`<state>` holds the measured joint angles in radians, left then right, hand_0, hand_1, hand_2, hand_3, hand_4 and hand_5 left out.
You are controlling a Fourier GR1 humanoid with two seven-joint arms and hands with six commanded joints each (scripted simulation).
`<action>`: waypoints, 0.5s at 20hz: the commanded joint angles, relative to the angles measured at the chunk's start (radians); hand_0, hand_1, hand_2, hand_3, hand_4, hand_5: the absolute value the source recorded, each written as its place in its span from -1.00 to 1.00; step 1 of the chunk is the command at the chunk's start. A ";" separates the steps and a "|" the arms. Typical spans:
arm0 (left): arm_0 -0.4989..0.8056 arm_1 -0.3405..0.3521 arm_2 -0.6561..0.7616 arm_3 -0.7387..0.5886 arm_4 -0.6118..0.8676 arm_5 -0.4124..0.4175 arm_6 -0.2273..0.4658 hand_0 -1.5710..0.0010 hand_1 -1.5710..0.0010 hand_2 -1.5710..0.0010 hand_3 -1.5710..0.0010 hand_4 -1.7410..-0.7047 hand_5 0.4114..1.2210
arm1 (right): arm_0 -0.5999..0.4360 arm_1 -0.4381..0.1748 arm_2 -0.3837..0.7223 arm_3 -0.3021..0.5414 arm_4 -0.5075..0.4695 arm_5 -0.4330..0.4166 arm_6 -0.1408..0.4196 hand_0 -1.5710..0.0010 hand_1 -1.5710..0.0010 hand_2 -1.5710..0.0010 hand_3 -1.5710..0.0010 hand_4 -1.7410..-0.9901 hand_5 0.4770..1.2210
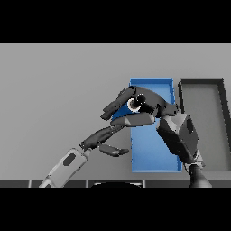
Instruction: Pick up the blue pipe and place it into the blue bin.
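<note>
Right hand [144, 108]: curled over the blue bin [153, 158], apparently round a dark tube end; the pipe itself cannot be made out.
Bin: directly beneath that hand, long axis running away from the robot.
Left hand [106, 140]: fingers straight, just left of bin.
Dark tray [221, 131]: right of bin.
Desk [54, 90]: grey.

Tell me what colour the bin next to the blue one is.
Dark grey, nearly black at the rim: the grey bin sits right of the blue bin, seen in the head view.

Showing a plain grey tabletop [58, 90], a bright blue bin [153, 158], a dark grey bin [203, 85] at right, and dark hands on white-grey arms.
</note>
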<state>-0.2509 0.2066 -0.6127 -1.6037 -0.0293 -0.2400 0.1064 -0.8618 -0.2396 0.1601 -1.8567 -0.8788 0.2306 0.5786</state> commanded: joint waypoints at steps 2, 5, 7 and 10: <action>0.011 0.022 0.006 -0.017 0.000 -0.004 -0.037 1.00 1.00 1.00 1.00 0.61 -0.78 | -0.083 -0.032 -0.054 0.057 0.004 -0.038 -0.027 -1.00 -1.00 -1.00 -1.00 -0.95 0.72; 0.018 0.029 0.012 -0.016 0.015 -0.014 -0.032 1.00 1.00 1.00 1.00 0.61 -0.80 | -0.164 -0.084 -0.114 0.164 0.077 -0.086 -0.051 -1.00 -1.00 -1.00 -1.00 -0.98 0.72; 0.020 0.032 0.011 -0.014 0.009 -0.014 -0.044 1.00 1.00 1.00 1.00 0.61 -0.80 | -0.183 -0.115 -0.155 0.268 0.122 -0.103 -0.049 -1.00 -1.00 -1.00 -1.00 -0.98 0.76; 0.031 0.033 0.012 -0.037 0.023 -0.014 -0.031 1.00 1.00 1.00 1.00 0.60 -0.81 | -0.106 -0.158 -0.190 0.354 0.189 -0.095 -0.032 -1.00 -1.00 -1.00 -1.00 -0.99 0.75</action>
<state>-0.2200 0.2394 -0.6005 -1.6404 -0.0068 -0.2535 0.0754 -0.9657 -0.3975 -0.0302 -1.5012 -0.6887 0.1359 0.5512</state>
